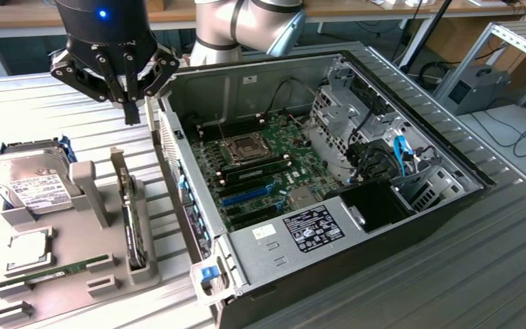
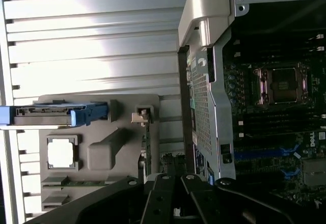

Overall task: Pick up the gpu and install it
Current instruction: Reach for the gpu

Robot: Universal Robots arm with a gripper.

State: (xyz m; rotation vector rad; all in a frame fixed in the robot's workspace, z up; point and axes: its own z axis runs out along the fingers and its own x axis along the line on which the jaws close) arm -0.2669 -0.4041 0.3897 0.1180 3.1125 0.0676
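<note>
One claw point(image 1: 132, 116), fingers pressed together, empty, well clear of gpu point(image 1: 134, 229)

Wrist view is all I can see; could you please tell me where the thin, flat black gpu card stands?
Observer: The gpu stands on edge in the grey moulded tray, beside a silver hard drive showing a white label.
Operator: And the gripper?
Observer: The black gripper hangs above the ribbed metal table, apart from the gpu, next to the open black computer case.
</note>
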